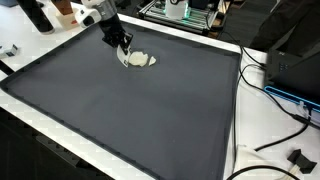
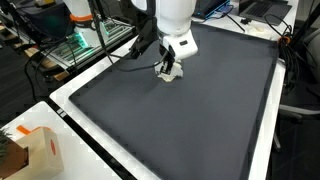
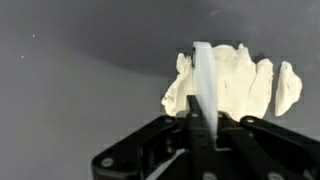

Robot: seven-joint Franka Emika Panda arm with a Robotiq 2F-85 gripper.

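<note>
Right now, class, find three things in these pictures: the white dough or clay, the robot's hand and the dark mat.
white dough or clay: wrist view, on its middle.
hand (image 2: 169, 72): in an exterior view, midway between its fingertips.
dark mat (image 1: 130, 115): in an exterior view, on a bare part of its surface.

Lab: loose cables (image 1: 283, 138), electronics rack (image 1: 185, 12) (green-lit).

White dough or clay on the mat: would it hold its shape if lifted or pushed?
Probably not: the white dough or clay lies in soft cut lumps, so it would likely squash in the gripper. Likely light, since the lumps look small. Pushed across the dark mat, it may squash rather than roll.
</note>
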